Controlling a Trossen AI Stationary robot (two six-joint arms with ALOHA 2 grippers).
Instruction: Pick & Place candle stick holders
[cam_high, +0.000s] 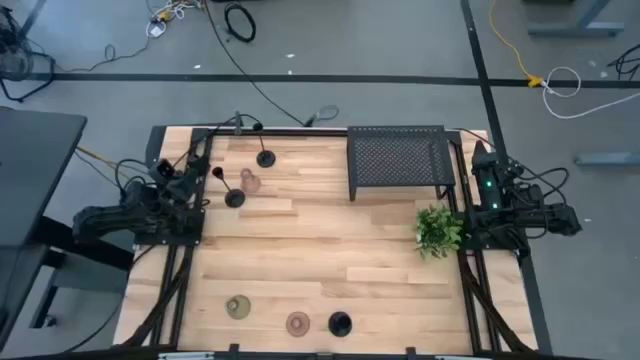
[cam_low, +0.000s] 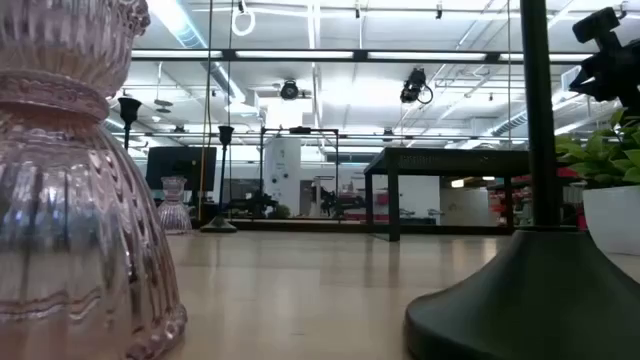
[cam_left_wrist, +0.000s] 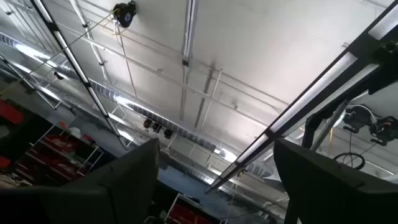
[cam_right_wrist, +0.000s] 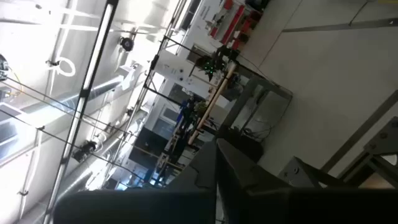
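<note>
Six candle stick holders stand on the wooden table (cam_high: 330, 255) in two groups of three. At the far left, two slim black ones rise on round bases: one (cam_high: 266, 157) farthest back, another (cam_high: 233, 196) nearer and further left, its thin stem leaning toward the left arm in the overhead picture. Between them sits a squat pinkish translucent holder (cam_high: 250, 182). Along the near edge stands a row: an olive translucent holder (cam_high: 237, 307) at the left, a pinkish one (cam_high: 298, 322) in the middle, and a black one (cam_high: 340, 322) just right of it.

From table height the near pinkish holder (cam_low: 75, 180) fills the left side, its ribbed glass waisted under a scalloped cup; the near black holder (cam_low: 530, 270) shows a broad flared base and a straight slim stem. Far off, the small pink glass one (cam_low: 174, 205) stands beside a black stem with a cup top (cam_low: 225, 180).

A black perforated metal tray (cam_high: 398, 160) stands at the far right, and a small green leafy plant (cam_high: 438, 230) sits near the right edge.

The left gripper (cam_high: 185, 185) rests at the table's left edge, fingers spread wide with clear space between them. The right gripper (cam_high: 480, 160) is parked at the right edge beside the tray, fingers pressed together with nothing between them.
</note>
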